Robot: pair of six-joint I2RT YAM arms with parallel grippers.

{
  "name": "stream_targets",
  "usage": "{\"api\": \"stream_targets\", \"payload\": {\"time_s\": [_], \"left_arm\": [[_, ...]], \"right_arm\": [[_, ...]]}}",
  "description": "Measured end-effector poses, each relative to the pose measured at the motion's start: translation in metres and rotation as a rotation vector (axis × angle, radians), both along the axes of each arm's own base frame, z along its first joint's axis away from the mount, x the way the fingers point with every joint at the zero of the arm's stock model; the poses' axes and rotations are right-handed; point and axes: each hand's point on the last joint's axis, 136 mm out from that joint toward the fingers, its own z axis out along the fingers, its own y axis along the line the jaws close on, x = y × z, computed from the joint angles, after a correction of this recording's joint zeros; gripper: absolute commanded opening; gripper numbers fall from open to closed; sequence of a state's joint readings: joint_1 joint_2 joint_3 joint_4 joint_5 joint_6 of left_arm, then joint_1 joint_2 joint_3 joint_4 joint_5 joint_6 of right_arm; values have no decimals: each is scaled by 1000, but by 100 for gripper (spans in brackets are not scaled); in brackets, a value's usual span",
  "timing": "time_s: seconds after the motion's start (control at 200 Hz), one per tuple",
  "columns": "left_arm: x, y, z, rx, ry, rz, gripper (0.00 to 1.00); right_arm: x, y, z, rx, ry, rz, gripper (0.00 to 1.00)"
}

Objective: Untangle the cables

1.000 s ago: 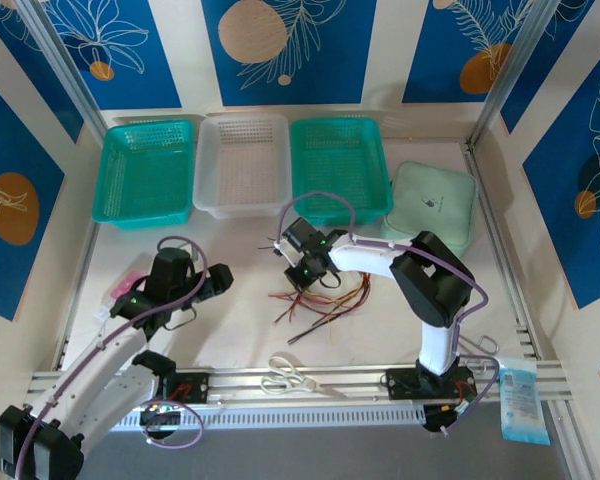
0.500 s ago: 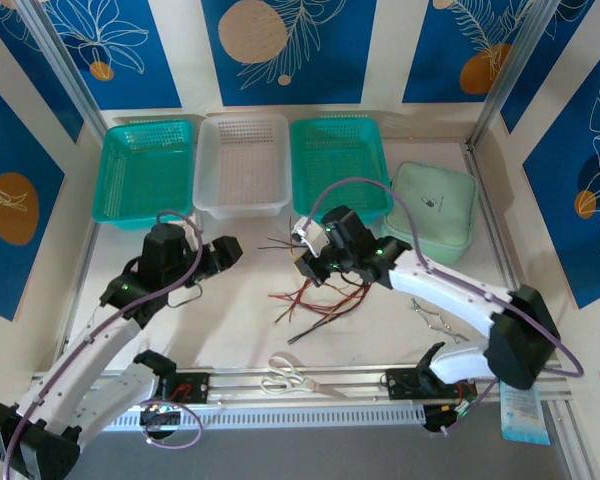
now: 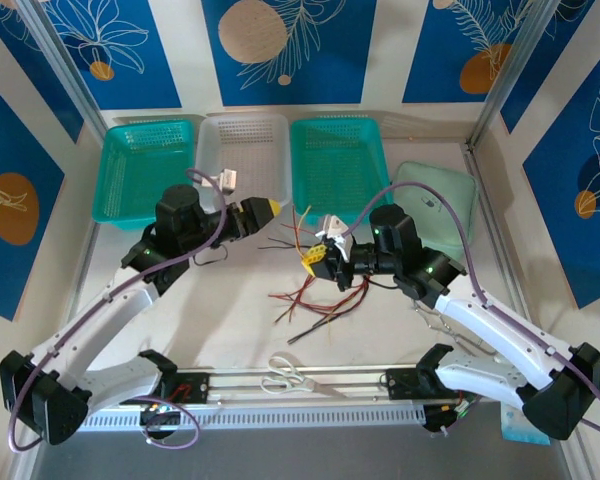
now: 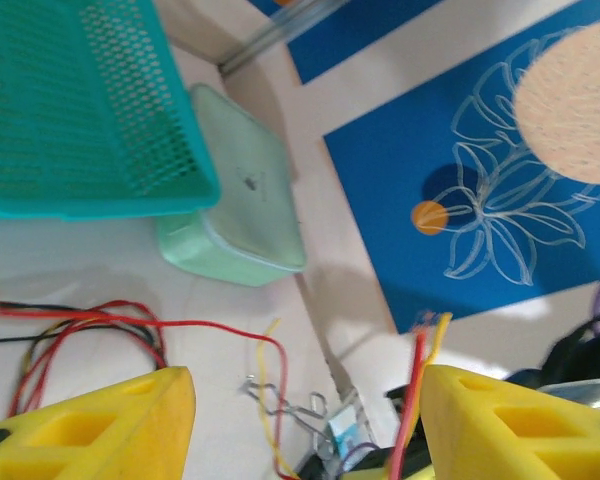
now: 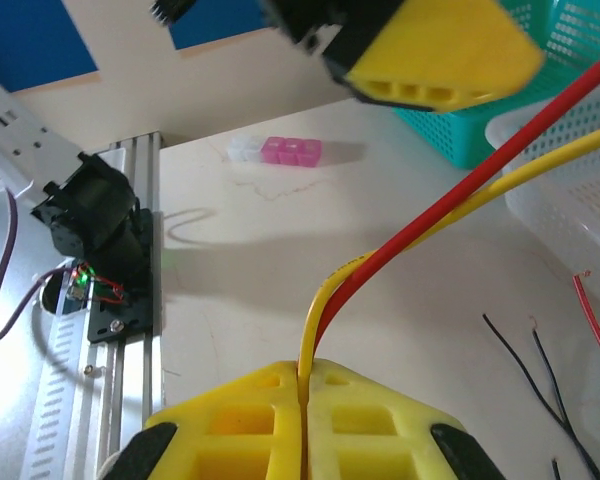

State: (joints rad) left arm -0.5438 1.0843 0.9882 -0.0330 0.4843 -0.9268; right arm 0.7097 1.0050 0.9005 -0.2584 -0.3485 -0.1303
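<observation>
The cables [image 3: 325, 300] are thin, flexible strands in red, black and yellowish tan. Most lie in a loose, crossed heap on the smooth off-white counter [image 3: 230, 320], between the two arms; the strands overlap too much to count. Two of them, one red and one yellow, rise from the heap. In the right wrist view the right fingers [image 5: 240, 420] are pressed together on these two. Both run up between the blocky yellow ribbed pads. The left fingers [image 4: 110, 420], also yellow and hollow-celled, stand wide apart with nothing between them, near the white basket.

Three rectangular plastic mesh baskets line the far edge. Two are teal [image 3: 140, 175] [image 3: 340, 165]. The one between them is translucent white [image 3: 242, 160]. Right of them sits one mint-green box [image 3: 435, 205] with rounded corners and a smooth lid. Its small dark mark is too small to read.

One pair of scissors [image 3: 292, 377] with pale handles lies by the near rail. A blue-and-white packet [image 3: 520, 398] at the right corner carries print too fine to read. A small pink-and-white segmented block [image 5: 275, 151] rests on the counter.
</observation>
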Motion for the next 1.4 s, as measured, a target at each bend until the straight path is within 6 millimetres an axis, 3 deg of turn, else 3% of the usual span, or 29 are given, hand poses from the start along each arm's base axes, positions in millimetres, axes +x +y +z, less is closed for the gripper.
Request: {"api": "stream_targets", "payload": {"time_s": [0.2, 0.315, 0.445, 0.605, 0.845, 1.046, 1.111, 1.191, 1.231, 1.291, 1.401], "left_arm": [[-5, -7, 56, 29, -141, -72, 59], [-10, -5, 67, 67, -189, -92, 58], [-10, -8, 54, 104, -163, -110, 57], [-14, -27, 35, 129, -125, -158, 50], [-13, -45, 13, 172, -90, -180, 32], [-7, -43, 8, 194, -92, -144, 37], [-5, -42, 6, 200, -91, -137, 31], [-5, -41, 2, 208, -91, -133, 11], [-5, -41, 0, 206, -77, -130, 0], [-5, -41, -3, 213, -77, -131, 0], [-4, -41, -6, 217, -71, -125, 0]], "right_arm": [[-1, -6, -12, -67, -39, 24, 7], [2, -8, -10, -76, -66, 24, 7], [5, -9, -8, -75, -80, 15, 8], [10, -8, -4, -68, -97, 5, 9], [14, -5, -5, -75, -94, 3, 9], [15, -4, -3, -68, -98, 5, 9], [14, -4, -2, -66, -98, 7, 9], [14, -4, -2, -62, -99, 8, 10], [14, -4, -1, -61, -99, 10, 13], [14, -4, -1, -60, -99, 11, 19], [16, -5, 0, -53, -88, 0, 49]]}}
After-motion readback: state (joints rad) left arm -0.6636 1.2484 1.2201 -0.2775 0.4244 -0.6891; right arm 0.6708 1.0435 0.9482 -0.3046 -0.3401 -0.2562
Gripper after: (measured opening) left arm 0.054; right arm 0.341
